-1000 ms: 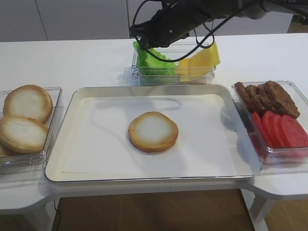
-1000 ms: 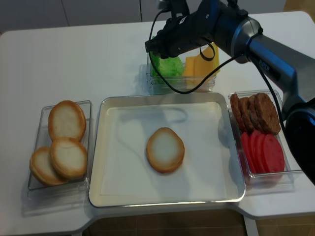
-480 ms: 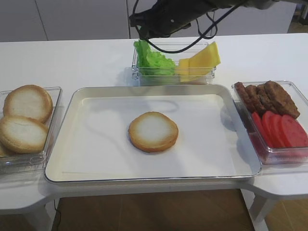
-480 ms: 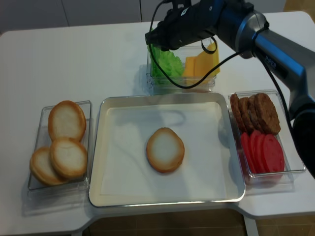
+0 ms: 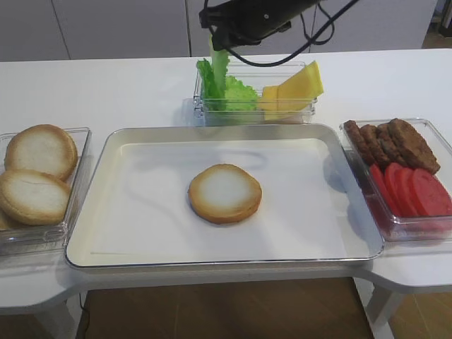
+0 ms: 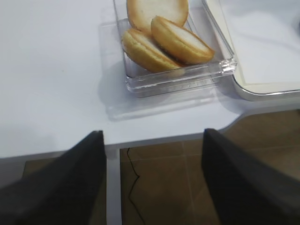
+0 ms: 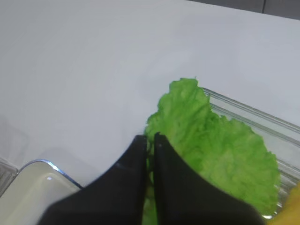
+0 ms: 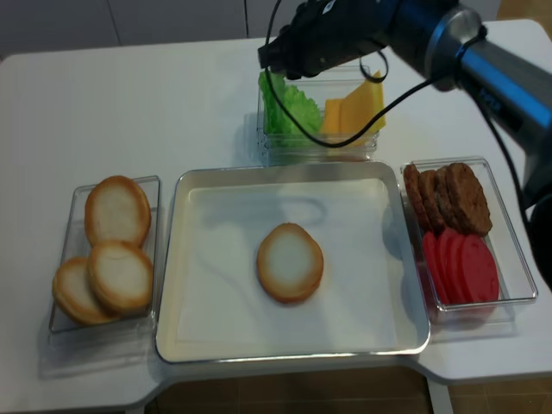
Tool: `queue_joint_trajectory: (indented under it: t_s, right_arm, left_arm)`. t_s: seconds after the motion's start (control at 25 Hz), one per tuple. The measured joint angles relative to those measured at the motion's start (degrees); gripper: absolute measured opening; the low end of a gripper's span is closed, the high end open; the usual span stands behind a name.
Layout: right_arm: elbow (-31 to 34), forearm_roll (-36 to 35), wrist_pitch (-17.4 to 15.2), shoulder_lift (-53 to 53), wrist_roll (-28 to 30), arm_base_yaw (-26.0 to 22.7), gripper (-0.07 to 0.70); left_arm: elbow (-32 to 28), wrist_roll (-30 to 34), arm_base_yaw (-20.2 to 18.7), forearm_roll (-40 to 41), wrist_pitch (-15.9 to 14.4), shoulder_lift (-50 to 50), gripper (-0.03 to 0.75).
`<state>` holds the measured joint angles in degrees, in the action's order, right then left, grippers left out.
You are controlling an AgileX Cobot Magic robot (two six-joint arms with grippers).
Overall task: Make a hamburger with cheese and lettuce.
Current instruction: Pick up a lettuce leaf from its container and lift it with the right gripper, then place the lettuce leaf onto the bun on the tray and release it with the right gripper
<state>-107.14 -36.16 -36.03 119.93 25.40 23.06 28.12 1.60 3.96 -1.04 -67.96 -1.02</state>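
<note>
Nearest me, a metal tray sits on the white desk with one bun half, the start of the hamburger, lying cut face up at its middle. To its left a clear box holds three more bun halves; to its right another clear box holds brown patties and red tomato slices.

Beyond the tray, a clear tub holds the lettuce on the left and yellow cheese on the right. The right gripper hangs over the tub's left end, its fingers pinched together on the edge of a lettuce leaf, which stretches upward from the tub.

Only the right wrist view shows that pinch close up: two dark fingers nearly touching, the green leaf between them. Only the left wrist view shows the left gripper, its fingers spread wide and holding nothing, over the desk's near edge by the bun box, brown floor below.

Pale cabinet fronts stand behind the desk.
</note>
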Motion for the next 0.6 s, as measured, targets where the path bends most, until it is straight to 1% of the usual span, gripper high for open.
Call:
queue_joint_trajectory:
  t_s: [0.28,0.4,0.6]
  right_arm:
    - [0.0,1.5,-9.2,-5.3,-2.2,-3.4,0.038]
    - [0.0,3.0,-12.9,-7.9,-3.2,-3.7,0.039]
    - [0.0,9.0,-17.6,-11.9,-9.3,-3.7,0.038]
  left_arm:
    - [0.0,0.0,0.0,0.0,0.0,0.0,0.478]
    - [0.0,0.0,0.0,0.0,0.0,0.0,0.478]
    - [0.0,0.0,0.0,0.0,0.0,0.0,0.478]
